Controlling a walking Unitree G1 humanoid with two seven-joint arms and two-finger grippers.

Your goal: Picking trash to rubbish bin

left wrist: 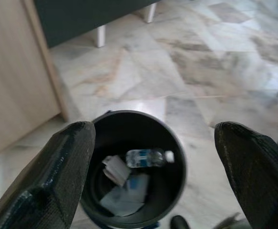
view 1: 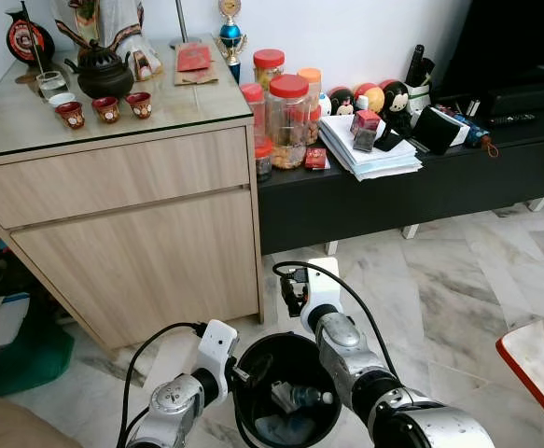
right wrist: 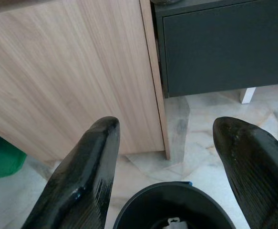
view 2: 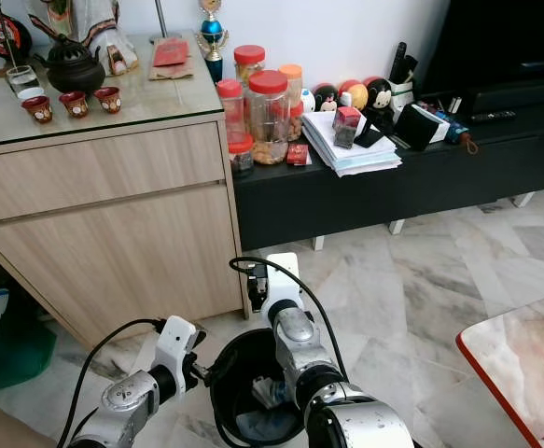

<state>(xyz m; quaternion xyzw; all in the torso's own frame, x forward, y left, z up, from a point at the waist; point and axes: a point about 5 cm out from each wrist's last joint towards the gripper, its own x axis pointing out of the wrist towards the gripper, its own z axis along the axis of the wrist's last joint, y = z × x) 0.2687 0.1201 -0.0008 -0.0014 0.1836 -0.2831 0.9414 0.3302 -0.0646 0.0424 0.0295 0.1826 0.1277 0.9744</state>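
Left pincer [left wrist: 153, 157] wide open, fingers [left wrist: 53, 176] far apart, holding nothing, touching nothing. Hangs just above the black rubbish bin [view 1: 253, 369], looking down into it. Right pincer [right wrist: 165, 162] wide open too, empty, touching nothing. Sits over the far rim of the bin, aimed at the wooden cabinet [view 1: 132, 233] and the dark low shelf [view 1: 393, 201].

Down in the bin: a clear plastic bottle [left wrist: 148, 156] lying flat on its side. In the left wrist view, long way of the bottle runs from 9 o'clock to 3 o'clock, white cap at 3 o'clock. Scraps of paper [left wrist: 114, 169] right beside it, at about 8 o'clock from the bottle.

Bin on the marble floor [view 1: 439, 280], near the cabinet corner. Up on the counter [view 1: 29, 117], small red cups [view 1: 105, 108] and a dark teapot [view 1: 102, 73]. Jars with red lids [view 1: 288, 117] on the low shelf.
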